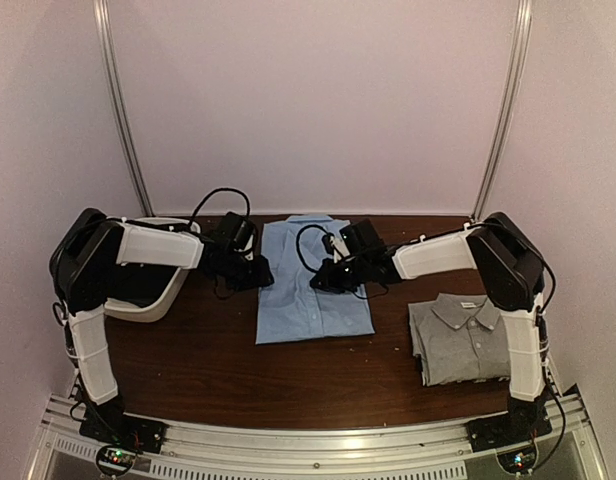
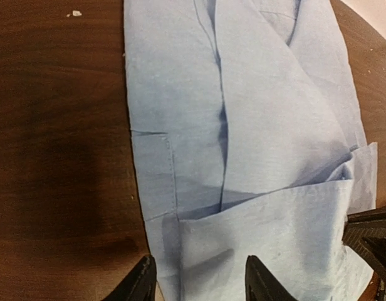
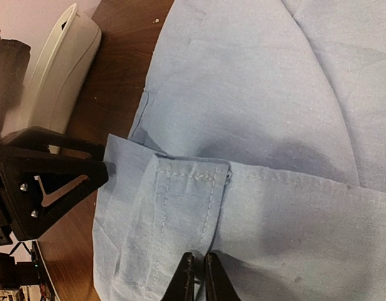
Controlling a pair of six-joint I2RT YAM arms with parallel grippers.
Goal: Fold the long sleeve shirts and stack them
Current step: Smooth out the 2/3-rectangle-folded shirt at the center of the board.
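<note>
The step in hand looks like the folding of the light blue shirt (image 1: pixel 288 300). The grey shirt (image 1: pixel 466 335) already lies folded at the near right of the worktop (image 1: pixel 208 370), collar up. The blue one lies flat in the middle, toward the far edge, well apart from it.

The right tool (image 3: pixel 198 279) has its fingers pressed together, pinching the blue cloth right at the stitched bottom hem, folded up over the body. The left tool (image 2: pixel 200 282) hangs spread over the shirt's left edge, cloth showing between its fingers, gripping nothing that I can see.

The next move probably calls for the left tool to close on that edge. Both could then lift together and carry the fold over without dragging the layers below.

The blue shirt is thin and creased, with its front panels overlapping and a seam running down the middle.
</note>
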